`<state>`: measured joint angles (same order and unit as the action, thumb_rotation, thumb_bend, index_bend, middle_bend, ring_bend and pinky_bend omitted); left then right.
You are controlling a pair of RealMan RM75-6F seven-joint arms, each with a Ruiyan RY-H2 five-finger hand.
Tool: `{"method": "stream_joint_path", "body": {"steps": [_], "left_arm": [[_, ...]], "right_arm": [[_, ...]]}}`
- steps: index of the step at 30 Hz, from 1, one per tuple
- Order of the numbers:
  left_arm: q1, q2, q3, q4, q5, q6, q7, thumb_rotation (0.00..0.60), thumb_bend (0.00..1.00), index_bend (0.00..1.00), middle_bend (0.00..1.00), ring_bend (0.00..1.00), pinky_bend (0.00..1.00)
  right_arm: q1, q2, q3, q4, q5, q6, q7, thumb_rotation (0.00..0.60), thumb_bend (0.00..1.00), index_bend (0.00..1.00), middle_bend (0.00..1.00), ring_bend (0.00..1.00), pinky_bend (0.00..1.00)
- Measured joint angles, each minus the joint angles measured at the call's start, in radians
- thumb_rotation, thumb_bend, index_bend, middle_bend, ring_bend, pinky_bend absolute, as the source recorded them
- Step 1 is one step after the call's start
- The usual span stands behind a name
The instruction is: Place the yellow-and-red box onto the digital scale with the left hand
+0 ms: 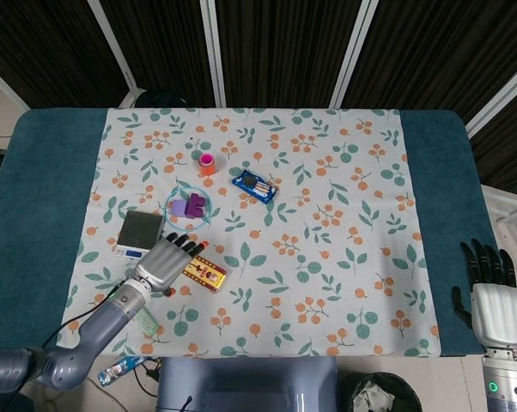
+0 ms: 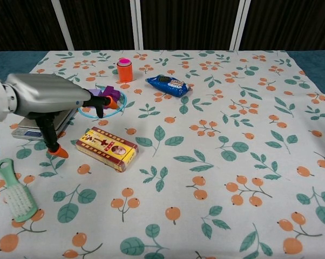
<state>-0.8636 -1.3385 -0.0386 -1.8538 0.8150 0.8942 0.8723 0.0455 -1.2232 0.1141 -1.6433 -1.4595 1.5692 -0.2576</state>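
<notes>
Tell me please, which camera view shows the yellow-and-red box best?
The chest view: the yellow-and-red box lies fully uncovered and close, its printed top readable as a pattern. In the head view the box looks small, and the left hand hovers at its left end.

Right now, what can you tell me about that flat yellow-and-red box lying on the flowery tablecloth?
The flat yellow-and-red box is a slim rectangular carton, seemingly cardboard, with a yellow face, red borders and small printed pictures. It looks closed and lies flat, turned at an angle, on the leaf-and-orange patterned tablecloth, near the grey digital scale. Nothing is stacked on it. The robot's left hand is beside and partly over one end, fingers spread, not gripping it.
</notes>
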Motion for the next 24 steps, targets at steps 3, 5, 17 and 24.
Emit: {"method": "stream_joint_path", "body": {"steps": [3,5,17,24], "left_arm": [[-0.029,-0.042,0.006,0.013,-0.037,0.024,0.035,0.600,0.06,0.06,0.20,0.12,0.18],[-0.042,-0.066,0.008,0.023,-0.051,0.044,0.052,0.600,0.06,0.07,0.20,0.12,0.18],[-0.088,-0.166,0.021,0.090,-0.108,0.120,0.104,0.600,0.10,0.16,0.25,0.12,0.19],[-0.108,-0.199,0.031,0.119,-0.126,0.126,0.116,0.600,0.15,0.20,0.31,0.15,0.20]], "right_arm": [[0.000,0.002,0.001,0.002,0.001,0.000,0.004,0.600,0.55,0.03,0.07,0.06,0.03],[-0.001,0.003,0.001,0.002,0.002,0.001,0.006,0.600,0.55,0.03,0.07,0.06,0.03],[-0.001,0.006,0.003,0.002,0.005,-0.001,0.013,0.600,0.55,0.03,0.07,0.06,0.03],[0.000,0.006,0.005,0.004,0.009,-0.003,0.016,0.600,0.55,0.03,0.07,0.06,0.03]]}}
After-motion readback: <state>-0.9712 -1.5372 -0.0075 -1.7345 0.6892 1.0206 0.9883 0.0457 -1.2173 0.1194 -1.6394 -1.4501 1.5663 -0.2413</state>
